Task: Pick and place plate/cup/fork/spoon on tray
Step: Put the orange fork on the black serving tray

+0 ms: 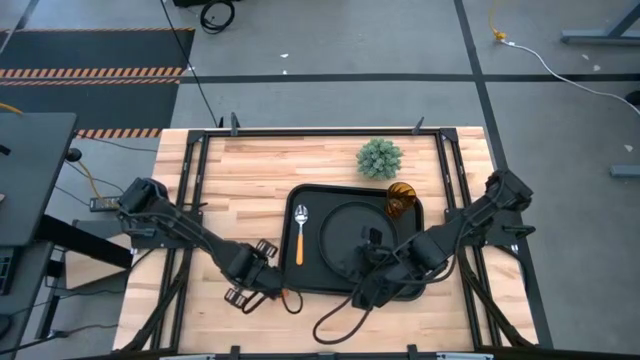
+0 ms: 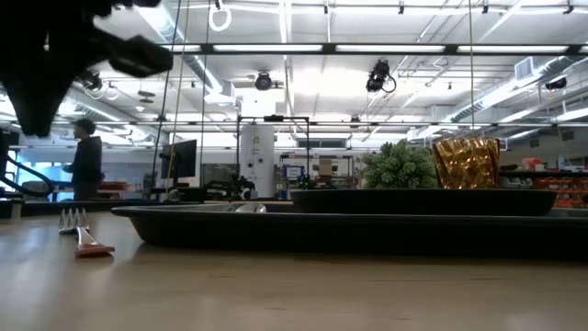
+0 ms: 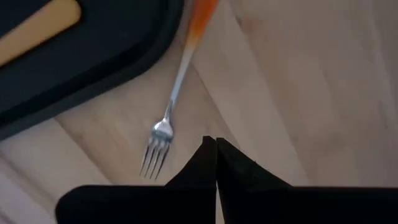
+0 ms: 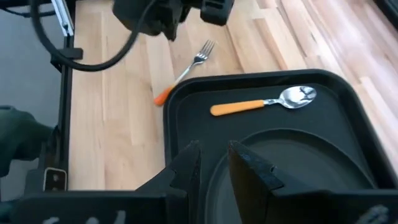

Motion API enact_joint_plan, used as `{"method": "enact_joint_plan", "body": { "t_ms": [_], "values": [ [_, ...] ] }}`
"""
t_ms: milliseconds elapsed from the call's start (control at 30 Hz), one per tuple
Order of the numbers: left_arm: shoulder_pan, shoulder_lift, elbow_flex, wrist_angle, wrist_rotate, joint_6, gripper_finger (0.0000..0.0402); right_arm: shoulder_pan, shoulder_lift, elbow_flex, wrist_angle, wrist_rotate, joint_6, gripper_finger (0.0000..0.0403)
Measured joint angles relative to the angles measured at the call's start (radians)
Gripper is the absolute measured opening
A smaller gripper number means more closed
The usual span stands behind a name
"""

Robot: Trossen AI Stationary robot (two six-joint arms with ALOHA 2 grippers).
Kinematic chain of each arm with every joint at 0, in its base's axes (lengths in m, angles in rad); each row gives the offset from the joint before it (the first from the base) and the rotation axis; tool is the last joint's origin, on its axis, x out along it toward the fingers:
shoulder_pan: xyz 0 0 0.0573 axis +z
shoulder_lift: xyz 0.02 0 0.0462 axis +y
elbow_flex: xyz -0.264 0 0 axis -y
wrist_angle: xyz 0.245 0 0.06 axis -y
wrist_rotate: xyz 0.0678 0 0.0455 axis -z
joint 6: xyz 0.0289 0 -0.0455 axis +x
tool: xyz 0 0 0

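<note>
The black tray (image 1: 310, 205) lies mid-table. On it are the round black plate (image 1: 345, 235), the amber cup (image 1: 400, 198) at its far right corner, and the spoon (image 1: 300, 232), which has a silver bowl and an orange handle, along its left side. The fork (image 3: 169, 118) lies flat on the wood just off the tray's near left corner (image 4: 186, 67). My left gripper (image 3: 216, 148) is shut and empty, with its tips just short of the fork's tines. My right gripper (image 4: 214, 158) is slightly open above the plate (image 4: 292, 162), touching nothing that I can see.
A fuzzy green plant ball (image 1: 380, 157) stands on the table behind the tray's far edge. My right arm's black cable (image 1: 335, 318) loops above the table near the front edge. Bare wood lies left of the tray and along the far side.
</note>
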Motion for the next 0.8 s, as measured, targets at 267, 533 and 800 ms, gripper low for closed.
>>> {"method": "enact_joint_plan", "body": {
  "t_ms": [267,533,800],
  "values": [
    [0.028,-0.001,-0.084,0.071,-0.066,0.002,0.0046,-0.016,-0.005,0.0,-0.013,0.001,-0.053,0.0088],
    [0.014,-0.001,-0.085,0.125,-0.069,-0.048,0.015,-0.165,-0.005,0.0,0.005,-0.089,-0.123,0.0088],
    [-0.039,-0.002,-0.088,0.175,-0.066,-0.022,0.0217,-0.225,-0.005,0.0,0.025,-0.184,-0.149,0.0088]
  ]
}}
